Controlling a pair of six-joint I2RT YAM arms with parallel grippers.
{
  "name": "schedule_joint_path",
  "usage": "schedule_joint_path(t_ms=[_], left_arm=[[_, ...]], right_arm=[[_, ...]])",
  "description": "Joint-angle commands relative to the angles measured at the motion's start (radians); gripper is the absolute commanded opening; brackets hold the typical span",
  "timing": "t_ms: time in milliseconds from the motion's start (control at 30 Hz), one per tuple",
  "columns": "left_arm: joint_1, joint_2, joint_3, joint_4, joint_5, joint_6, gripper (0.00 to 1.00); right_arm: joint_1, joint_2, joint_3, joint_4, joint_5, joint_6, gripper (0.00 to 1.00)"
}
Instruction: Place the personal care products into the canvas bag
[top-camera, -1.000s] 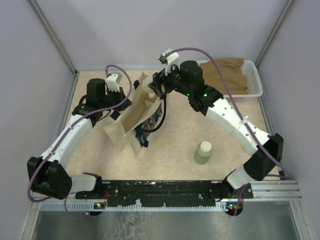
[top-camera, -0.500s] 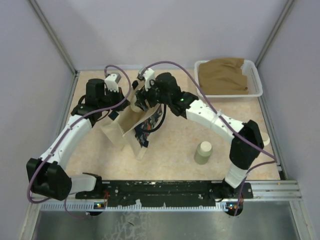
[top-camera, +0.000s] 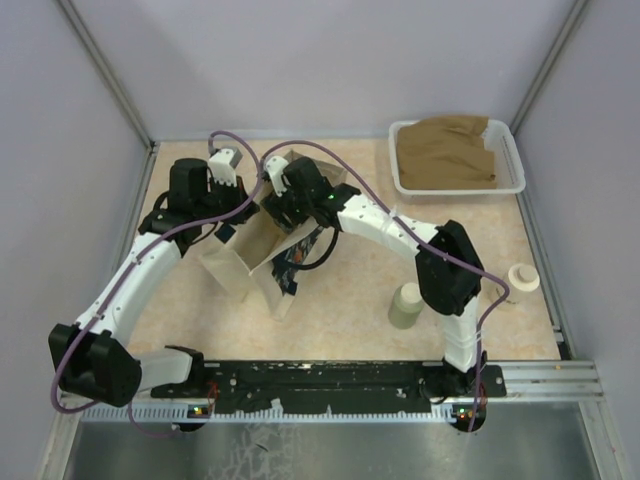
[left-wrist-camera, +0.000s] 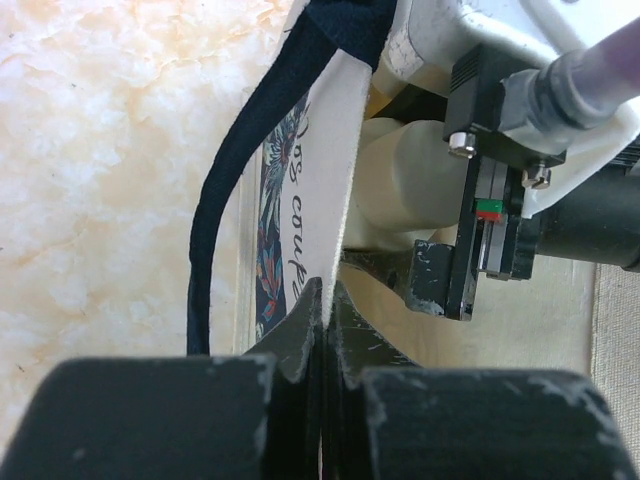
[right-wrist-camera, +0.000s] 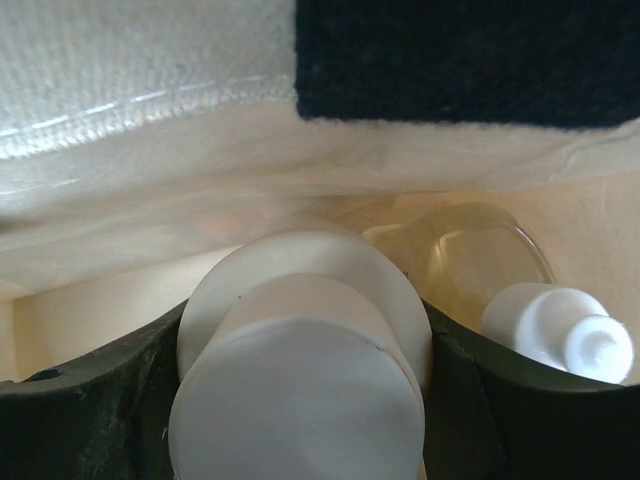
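The left gripper (left-wrist-camera: 322, 300) was pinched tight on the rim of the canvas bag (top-camera: 228, 268), with only fabric between its 2 fingers. In the top view the bag stood on the table (top-camera: 350, 270) at about 10 o'clock from its middle, mouth gaping. The right gripper (right-wrist-camera: 300, 390) sat inside that mouth, fingers clamped on either side of the cream bottle (right-wrist-camera: 300, 330) (seen end-on by the wrist camera). At 3 o'clock from it lay the clear bottle (right-wrist-camera: 480, 250), white-capped, already in the bag. The olive-green cylinder (top-camera: 405, 305) stood upright at 4 o'clock from the bag, well apart.
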Motion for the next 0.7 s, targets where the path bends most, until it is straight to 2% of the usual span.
schedule_joint_path(t_ms=[0,33,67,267,333,400,500,667], left_arm=[[-0.003,-0.03,0.028,-0.012,-0.002,0.014,0.0],[-0.003,-0.031,0.026,-0.009,0.0,0.014,0.0],[-0.003,-0.031,0.025,-0.009,-0.001,0.013,0.0],[-0.003,-0.026,0.02,-0.005,-0.002,0.012,0.0],[-0.003,-0.026,0.019,-0.004,-0.002,0.013,0.0],[-0.003,-0.023,0.019,-0.003,-0.005,0.012,0.0],[-0.003,-0.018,0.016,-0.001,-0.008,0.011,0.0],[-0.003,-0.012,0.011,0.007,-0.008,0.01,0.0]], right_arm=[[0.001,-0.036,0.115,0.083,0.134,-0.062,0.0],[0.001,-0.03,0.123,0.071,0.151,-0.069,0.0],[0.001,-0.024,0.133,0.064,0.17,-0.072,0.06],[0.001,-0.065,0.086,0.1,0.18,-0.074,0.81],[0.001,-0.097,0.069,0.106,0.159,-0.064,0.9],[0.001,-0.133,0.049,0.107,0.136,-0.052,0.96],[0.009,-0.195,0.033,0.073,0.121,-0.029,0.99],[0.021,-0.39,-0.057,0.035,0.207,0.072,0.99]])
